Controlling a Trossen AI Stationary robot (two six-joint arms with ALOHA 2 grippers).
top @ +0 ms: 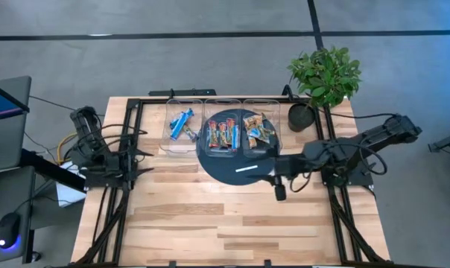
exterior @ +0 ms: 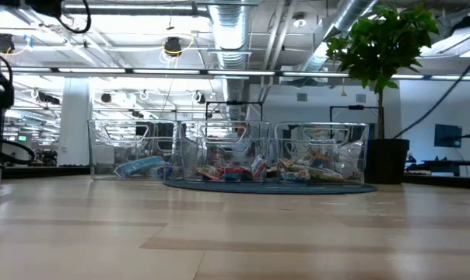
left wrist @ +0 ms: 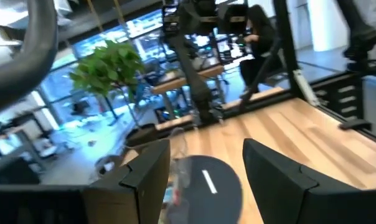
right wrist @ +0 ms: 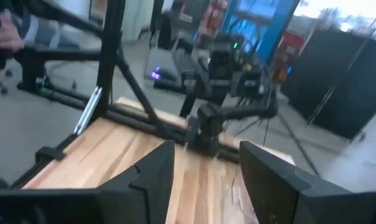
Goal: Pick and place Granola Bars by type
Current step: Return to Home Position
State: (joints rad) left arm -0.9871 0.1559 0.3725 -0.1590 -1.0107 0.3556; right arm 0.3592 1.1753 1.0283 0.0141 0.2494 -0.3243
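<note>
Three clear bins stand in a row at the table's far side. The left bin holds blue granola bars, the middle one red-dark bars, the right one orange-brown bars. My left gripper is open at the table's left edge, pointing right. My right gripper is open, hovering over the right part of the dark round mat, holding nothing.
A thin white strip lies on the dark mat, which reaches under the middle and right bins. A potted plant stands at the far right corner. Bare wood fills the table's near half. A person sits in the room beyond.
</note>
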